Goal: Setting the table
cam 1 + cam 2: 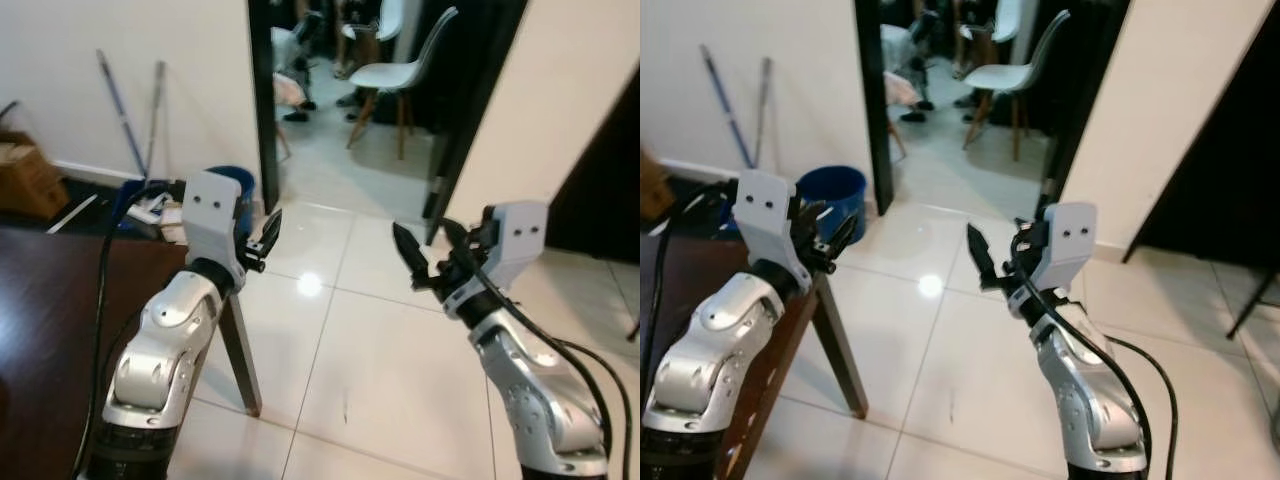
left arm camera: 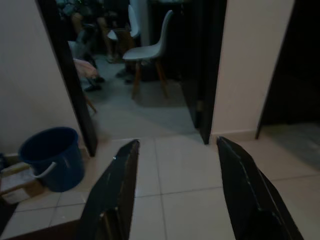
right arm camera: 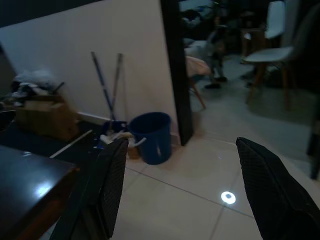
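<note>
Step in hand: Judged as approach or search. No tableware was held, and none could be seen on the visible part of the surface.
Left tool (image 1: 262, 243): Raised at chest height by the far right corner of the surface (image 1: 40, 300), fingers (image 2: 117, 185) spread apart with nothing between them.
Right tool (image 1: 425, 262): Raised over bare floor (image 1: 380, 350), well apart from the surface, fingers (image 3: 272, 190) spread apart and empty.
Task's thing: The surface, a dark brown wooden top on a slanted leg (image 1: 243, 360), stood at the robot's left. Its visible part carried only a black cable (image 1: 100, 300) running to the left arm.
Next move: Probably a turn or walk to locate plates or cutlery, then a return to the surface. It calls for clearing the leg and keeping the cable from snagging.
Floor: Glossy white tiles with a lamp reflection.
Room: A blue bucket (image 1: 835, 190) stood by the wall beside a dark door frame (image 1: 262, 90). Two mop handles (image 1: 135, 110) leaned on the wall, with a cardboard box (image 3: 42, 117) nearby.
Beyond the doorway: A white chair (image 1: 400, 70) on wooden legs. Further detail was too dark to tell.
</note>
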You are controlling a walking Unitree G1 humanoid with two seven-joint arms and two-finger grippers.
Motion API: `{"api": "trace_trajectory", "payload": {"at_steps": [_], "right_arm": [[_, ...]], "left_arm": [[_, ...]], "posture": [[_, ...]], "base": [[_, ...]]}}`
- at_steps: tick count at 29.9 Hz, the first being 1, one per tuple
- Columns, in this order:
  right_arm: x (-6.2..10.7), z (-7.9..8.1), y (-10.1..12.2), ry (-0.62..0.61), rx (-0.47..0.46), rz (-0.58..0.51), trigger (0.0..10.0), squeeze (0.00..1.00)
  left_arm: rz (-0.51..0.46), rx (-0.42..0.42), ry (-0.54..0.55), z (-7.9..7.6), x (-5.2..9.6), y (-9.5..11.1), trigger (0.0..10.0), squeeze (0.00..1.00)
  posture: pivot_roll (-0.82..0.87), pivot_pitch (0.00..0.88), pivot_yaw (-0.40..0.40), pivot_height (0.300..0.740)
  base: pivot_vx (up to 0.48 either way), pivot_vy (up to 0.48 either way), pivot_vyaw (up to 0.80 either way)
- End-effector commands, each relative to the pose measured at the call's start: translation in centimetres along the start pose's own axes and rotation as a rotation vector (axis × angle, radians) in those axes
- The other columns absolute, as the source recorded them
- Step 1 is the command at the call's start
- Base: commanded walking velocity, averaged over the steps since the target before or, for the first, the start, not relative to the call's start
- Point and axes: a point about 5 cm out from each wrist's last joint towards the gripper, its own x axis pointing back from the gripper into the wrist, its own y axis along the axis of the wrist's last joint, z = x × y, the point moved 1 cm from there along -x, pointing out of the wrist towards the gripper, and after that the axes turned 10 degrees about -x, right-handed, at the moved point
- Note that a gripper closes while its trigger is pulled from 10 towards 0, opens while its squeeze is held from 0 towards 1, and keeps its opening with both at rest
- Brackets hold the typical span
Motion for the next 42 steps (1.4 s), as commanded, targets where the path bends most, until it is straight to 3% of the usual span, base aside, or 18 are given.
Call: {"api": "trace_trajectory", "payload": {"at_steps": [1, 42], "right_arm": [[0.20, -0.40, -0.23, -0.014, 0.003, 0.013, 10.0, 0.00], [0.24, -0.53, -0.36, -0.020, 0.002, 0.019, 10.0, 0.00]], "left_arm": [[0.015, 0.005, -0.005, -0.26, -0.01, -0.38, 10.0, 0.00], [0.011, 0.011, -0.008, -0.41, -0.16, -0.19, 10.0, 0.00]], "posture": [[-0.08, 0.000, 0.098, 0.740], [-0.08, 0.009, 0.096, 0.740]], "base": [[0.000, 0.000, -0.80], [0.000, 0.000, -0.80]]}}
